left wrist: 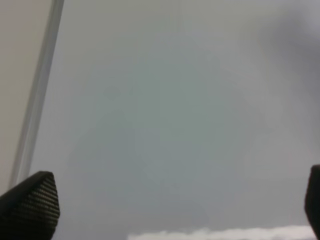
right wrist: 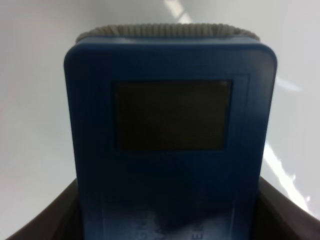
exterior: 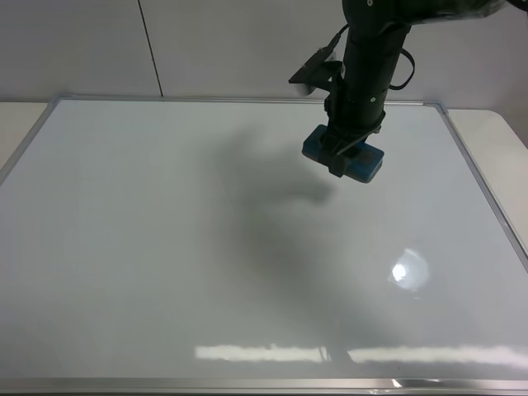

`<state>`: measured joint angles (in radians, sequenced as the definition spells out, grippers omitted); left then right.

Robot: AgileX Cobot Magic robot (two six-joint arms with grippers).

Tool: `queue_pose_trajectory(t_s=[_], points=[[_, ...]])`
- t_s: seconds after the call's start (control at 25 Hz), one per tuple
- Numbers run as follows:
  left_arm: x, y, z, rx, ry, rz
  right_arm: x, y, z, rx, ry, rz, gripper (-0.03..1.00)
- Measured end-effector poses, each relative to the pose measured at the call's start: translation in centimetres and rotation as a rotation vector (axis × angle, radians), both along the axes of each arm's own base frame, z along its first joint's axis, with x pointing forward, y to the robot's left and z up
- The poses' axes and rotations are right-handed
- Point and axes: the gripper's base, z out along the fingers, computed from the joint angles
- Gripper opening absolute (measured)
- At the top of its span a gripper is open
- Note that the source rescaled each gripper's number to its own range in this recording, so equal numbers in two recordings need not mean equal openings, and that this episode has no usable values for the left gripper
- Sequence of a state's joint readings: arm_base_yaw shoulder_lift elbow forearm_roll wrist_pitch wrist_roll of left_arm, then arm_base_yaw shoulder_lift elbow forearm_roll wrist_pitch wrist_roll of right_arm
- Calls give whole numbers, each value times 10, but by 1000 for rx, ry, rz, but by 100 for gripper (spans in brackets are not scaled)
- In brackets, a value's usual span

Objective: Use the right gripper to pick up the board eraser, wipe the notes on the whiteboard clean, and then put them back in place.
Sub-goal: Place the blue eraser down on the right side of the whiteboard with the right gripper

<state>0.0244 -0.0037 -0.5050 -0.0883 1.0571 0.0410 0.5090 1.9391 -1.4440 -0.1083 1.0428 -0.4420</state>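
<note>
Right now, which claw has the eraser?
The right claw: it is clamped on the blue eraser. The left claw is open, with only bare whiteboard between its fingers.

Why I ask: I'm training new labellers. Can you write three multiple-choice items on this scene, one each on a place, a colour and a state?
1. Where on the whiteboard is the board eraser?
A. Near left corner
B. Far right part
C. Dead centre

2. What colour is the board eraser's body?
A. Red
B. Blue
C. Yellow

3. What state is the right gripper in?
A. Open and empty
B. Out of view
C. Shut on the board eraser

Answers:
1. B, the high view shows it there beneath the arm.
2. B, the high and right wrist views both show blue plastic.
3. C, the fingers flank the eraser's sides in the right wrist view.
</note>
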Motion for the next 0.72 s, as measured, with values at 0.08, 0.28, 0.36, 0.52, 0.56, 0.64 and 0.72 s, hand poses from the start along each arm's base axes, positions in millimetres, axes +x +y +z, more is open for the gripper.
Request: queue_pose_trajectory(t_s=[0.08, 0.28, 0.36, 0.52, 0.56, 0.64, 0.72], points=[[0, 0, 0, 0, 0, 0, 3, -15, -9, 20, 17, -46, 4], [0, 0, 0, 0, 0, 0, 11, -38, -21, 85, 9, -144, 4], [0, 0, 0, 0, 0, 0, 13, -46, -25, 88, 6, -167, 4], [0, 0, 0, 0, 0, 0, 17, -53, -25, 96, -12, -188, 4], [0, 0, 0, 0, 0, 0, 17, -53, -25, 97, -13, -188, 4], [0, 0, 0, 0, 0, 0, 17, -53, -25, 97, -13, -188, 4], [0, 0, 0, 0, 0, 0, 18, -53, -28, 94, -6, -188, 4]])
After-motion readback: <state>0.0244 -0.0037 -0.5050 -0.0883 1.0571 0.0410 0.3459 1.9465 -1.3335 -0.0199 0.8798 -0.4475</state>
